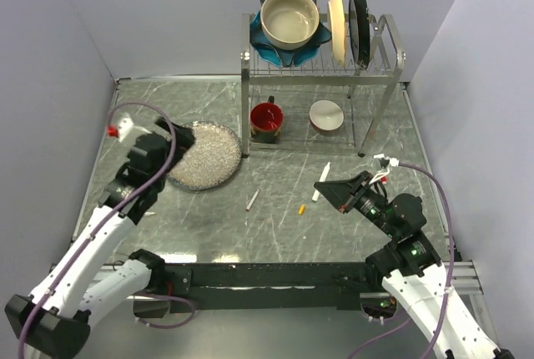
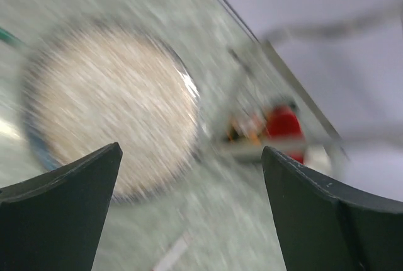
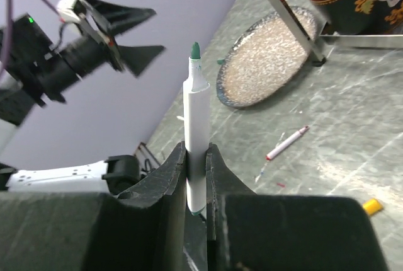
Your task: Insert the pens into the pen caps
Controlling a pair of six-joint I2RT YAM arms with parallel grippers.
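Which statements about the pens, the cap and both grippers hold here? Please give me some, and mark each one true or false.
1. The right gripper grips a green-tipped pen. True.
2. The left gripper is shut on a cap. False: it is open and holds nothing.
3. A red-ended pen lies on the table. True.
4. The yellow cap is already on a pen. False: it lies alone on the table.
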